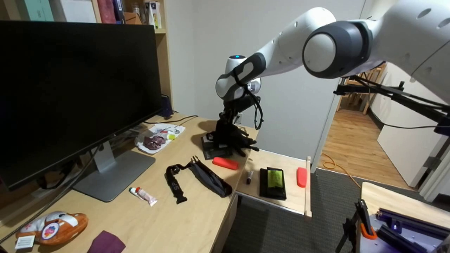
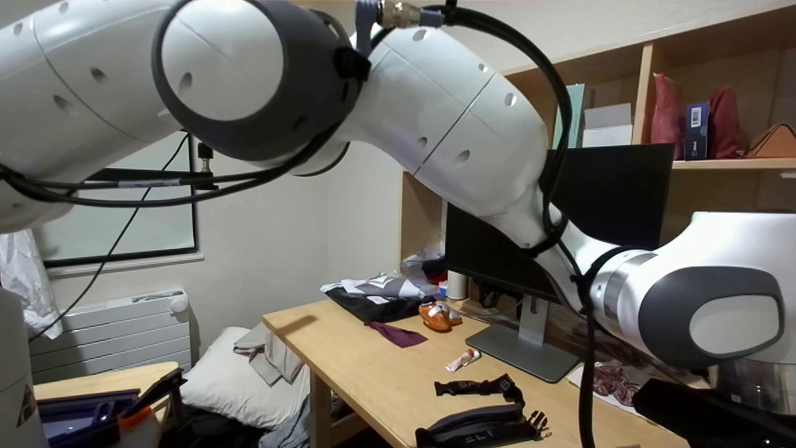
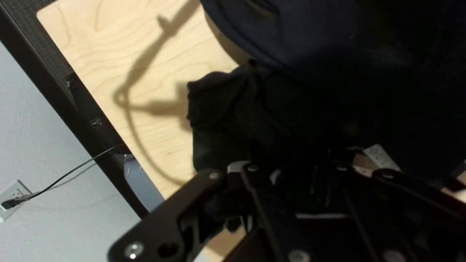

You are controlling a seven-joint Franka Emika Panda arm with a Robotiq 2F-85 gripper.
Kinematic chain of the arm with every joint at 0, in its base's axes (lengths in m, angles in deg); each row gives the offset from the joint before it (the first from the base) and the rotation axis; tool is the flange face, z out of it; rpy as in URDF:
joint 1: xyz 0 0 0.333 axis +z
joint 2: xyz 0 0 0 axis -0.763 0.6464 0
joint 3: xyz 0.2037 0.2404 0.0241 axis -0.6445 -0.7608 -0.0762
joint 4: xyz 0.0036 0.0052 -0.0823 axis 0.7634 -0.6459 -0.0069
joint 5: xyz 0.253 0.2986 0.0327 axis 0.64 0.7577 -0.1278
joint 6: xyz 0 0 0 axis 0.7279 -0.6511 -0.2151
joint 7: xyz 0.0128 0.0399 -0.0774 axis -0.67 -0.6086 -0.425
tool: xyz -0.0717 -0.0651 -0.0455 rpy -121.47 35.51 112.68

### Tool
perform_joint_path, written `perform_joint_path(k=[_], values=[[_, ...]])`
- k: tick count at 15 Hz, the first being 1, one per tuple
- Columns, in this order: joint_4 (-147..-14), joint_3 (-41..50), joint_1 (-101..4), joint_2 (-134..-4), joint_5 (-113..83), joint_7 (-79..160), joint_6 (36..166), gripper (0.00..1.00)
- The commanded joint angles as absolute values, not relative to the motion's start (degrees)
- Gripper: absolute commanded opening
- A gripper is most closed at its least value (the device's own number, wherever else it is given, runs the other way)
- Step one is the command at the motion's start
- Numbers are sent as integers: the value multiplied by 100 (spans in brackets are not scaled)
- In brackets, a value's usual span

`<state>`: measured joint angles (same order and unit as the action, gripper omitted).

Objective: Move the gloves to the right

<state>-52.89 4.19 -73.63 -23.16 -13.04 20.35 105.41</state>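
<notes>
The black gloves point(image 1: 236, 138) are bunched at the far end of the wooden desk point(image 1: 182, 225) in an exterior view, with dark fingers spreading toward its edge. My gripper point(image 1: 227, 118) points down at their top, and the cloth rises up to it. In the wrist view the gloves point(image 3: 233, 120) fill the dark area in front of the gripper point(image 3: 291, 171). The fingertips are buried in black cloth and are opening. In an exterior view only the gripper's black body point(image 2: 715, 417) shows; fingers and gloves are out of frame there.
A flat dark box point(image 1: 212, 151) lies under or beside the gloves, with a red case point(image 1: 225, 163) nearby. A black belt point(image 1: 211, 179), a tube point(image 1: 143, 195) and a monitor point(image 1: 81, 88) are on the desk. A lower wooden shelf point(image 1: 291, 161) holds a black pouch point(image 1: 265, 186).
</notes>
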Motion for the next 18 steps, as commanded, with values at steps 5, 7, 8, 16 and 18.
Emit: perform_joint_path(k=[5,7,8,16,18], values=[[-5290,574,-7081,-2940,-1011,3168,10351,92],[-5363,519,-6988,-3141,-1046,3311,10437,99],[-5404,483,-6859,-3290,-1065,3376,10425,100],[-6564,337,-5389,-4713,-1283,3469,10195,100],[-7073,308,-5038,-5126,-1296,3676,10356,100]])
